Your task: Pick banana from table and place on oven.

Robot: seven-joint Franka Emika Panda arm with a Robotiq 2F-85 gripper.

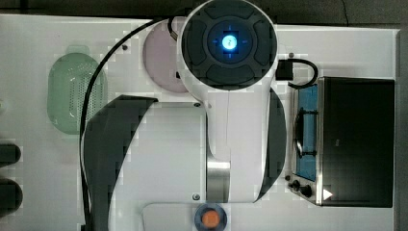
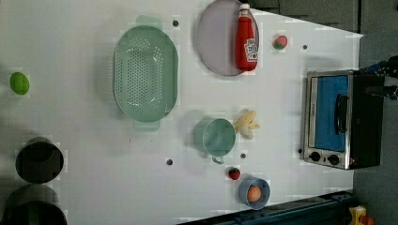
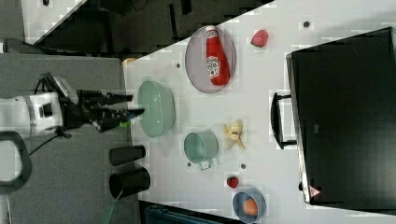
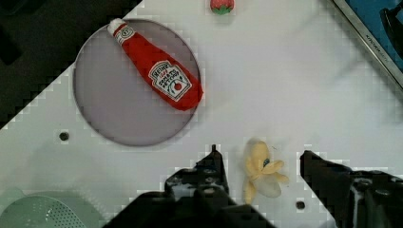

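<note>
- The table (image 2: 84, 42), white with a few dark holes, is seen carrying everything.
- The oven (image 2: 366, 122) is set at the left view's right edge, black top bare, blue glass door turned towards the banana.
- The green colander (image 2: 145, 72) is placed towards the left view's upper middle, with the grey plate (image 2: 213, 42) beside it on the left view's right; a ketchup bottle (image 2: 246, 40) is laid on the plate's edge.
- The green cup (image 2: 217, 136) is seen just beside the banana, on the left view's left of it.
- The gripper (image 4: 261, 166) is held above the table, jaws parted wide and nothing gripped; in the right view (image 3: 128, 106) it is seen raised well off the surface.
- The banana (image 4: 260, 173), pale and part peeled, is seen on the table between cup and oven; in the wrist view it is framed in the gap between the two dark fingers (image 4: 209, 173), untouched by either.
- A strawberry (image 2: 233, 173) and a blue bowl (image 2: 244, 185) holding an orange ball are found near the left view's lower edge.
</note>
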